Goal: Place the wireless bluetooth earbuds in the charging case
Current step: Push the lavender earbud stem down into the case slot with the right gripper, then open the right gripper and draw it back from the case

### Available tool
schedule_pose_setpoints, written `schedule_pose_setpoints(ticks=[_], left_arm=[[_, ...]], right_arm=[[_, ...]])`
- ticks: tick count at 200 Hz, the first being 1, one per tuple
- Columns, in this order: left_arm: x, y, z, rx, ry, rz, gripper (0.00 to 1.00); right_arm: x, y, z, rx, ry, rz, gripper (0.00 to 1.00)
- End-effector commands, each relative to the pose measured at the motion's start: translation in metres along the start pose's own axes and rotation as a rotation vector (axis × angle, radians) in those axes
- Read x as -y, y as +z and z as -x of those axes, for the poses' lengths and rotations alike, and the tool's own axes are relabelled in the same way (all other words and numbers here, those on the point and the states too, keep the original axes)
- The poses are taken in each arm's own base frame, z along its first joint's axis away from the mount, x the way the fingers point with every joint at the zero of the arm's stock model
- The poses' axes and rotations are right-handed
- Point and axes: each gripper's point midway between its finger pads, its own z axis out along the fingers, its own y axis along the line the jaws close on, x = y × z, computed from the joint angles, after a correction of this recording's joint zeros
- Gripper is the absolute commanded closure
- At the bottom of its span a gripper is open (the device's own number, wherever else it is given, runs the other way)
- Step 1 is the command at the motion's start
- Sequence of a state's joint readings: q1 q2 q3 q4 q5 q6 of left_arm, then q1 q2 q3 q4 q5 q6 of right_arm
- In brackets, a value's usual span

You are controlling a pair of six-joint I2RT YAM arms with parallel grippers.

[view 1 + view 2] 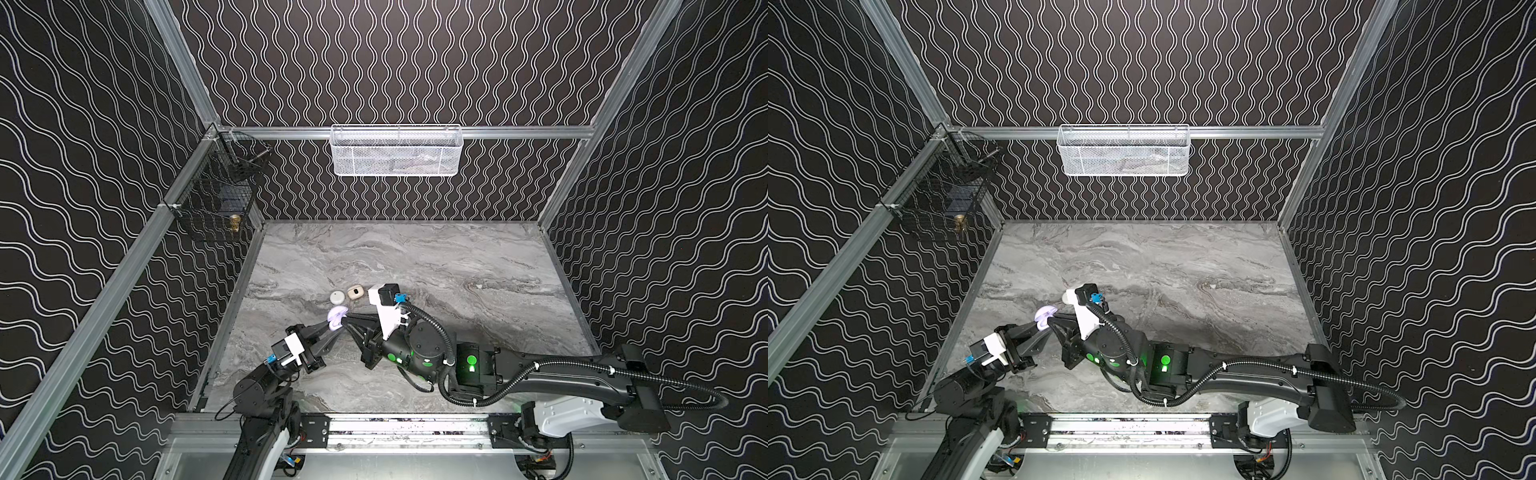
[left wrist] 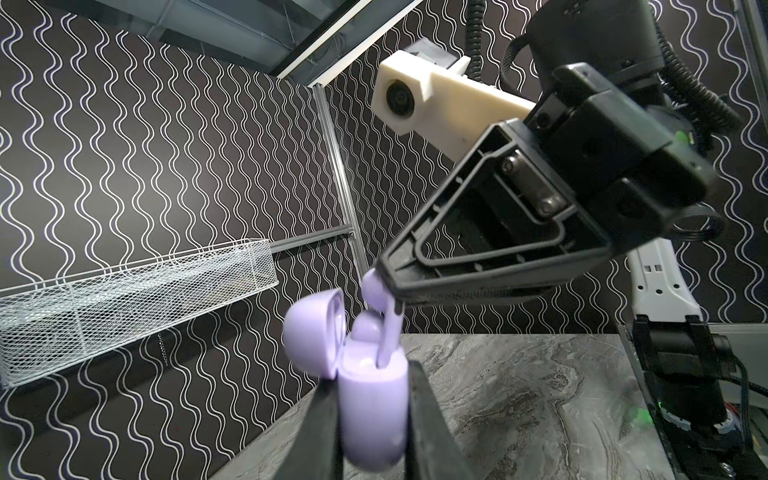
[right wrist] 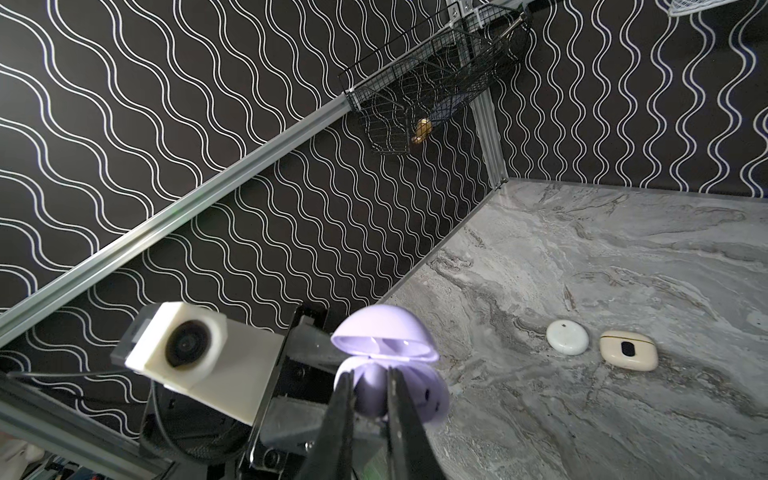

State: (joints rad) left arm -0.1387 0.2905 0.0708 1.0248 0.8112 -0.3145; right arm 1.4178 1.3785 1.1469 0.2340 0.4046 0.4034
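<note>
Holding the charging case aloft in the left gripper, jaws pressed on its flanks, with the lid flipped back — hanging over the table at about 9 o'clock from its middle. Pinching one lavender earbud by the head in the right gripper, reaching in from 4 o'clock toward 10, right at the case's mouth. Looks like the stem tip already dipped into the empty well, beside a second earbud seated deep. Long axis along the stem, pointing down into the case with a slight lean — so probably a short push along that line, nothing sideways. No contest over the nearer arm: the right, already on it. Glossy pale purple all round, small and rounded, likely slippery under a pinch. Lying apart on the table at 12 and 1 o'clock of the held case: a round white case and a beige case.
</note>
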Motion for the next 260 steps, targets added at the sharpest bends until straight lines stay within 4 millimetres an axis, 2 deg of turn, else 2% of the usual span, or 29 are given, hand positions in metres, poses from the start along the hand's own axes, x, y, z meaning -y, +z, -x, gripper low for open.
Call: schedule_pose_setpoints(ticks=[1,75,107,129,157,190,222,244,250,260], left_arm=[[0.000,0.001,0.008,0.021,0.028,-0.002,1.00],[0.010,0.001,0.016,0.045,0.027,-0.052,1.00],[0.012,0.001,0.021,0.044,0.012,-0.060,1.00],[0.011,0.001,0.020,0.035,0.007,-0.051,1.00],[0.008,0.002,0.015,0.019,-0.004,-0.040,1.00],[0.003,0.004,0.009,0.008,-0.023,-0.032,1.00],[-0.004,0.007,0.001,-0.006,-0.049,-0.020,1.00],[-0.011,0.008,-0.007,-0.023,-0.073,0.009,1.00],[-0.013,0.008,-0.009,-0.029,-0.081,0.015,1.00],[-0.013,0.009,-0.011,-0.029,-0.087,0.015,1.00]], right_arm=[[0.001,0.001,0.002,-0.003,-0.004,-0.014,0.99],[0.011,0.010,-0.011,-0.038,-0.039,-0.078,0.96],[0.014,0.011,-0.011,-0.042,-0.064,-0.097,0.83],[0.016,0.011,-0.009,-0.044,-0.077,-0.117,0.63],[0.014,0.008,0.002,-0.031,-0.093,-0.122,0.57],[0.008,0.005,0.014,-0.025,-0.119,-0.122,0.57],[-0.001,0.004,0.030,-0.020,-0.145,-0.127,0.51],[-0.002,0.002,0.031,-0.022,-0.172,-0.164,0.50],[-0.001,0.001,0.029,-0.024,-0.176,-0.173,0.52],[0.006,-0.002,0.025,-0.027,-0.178,-0.197,0.61]])
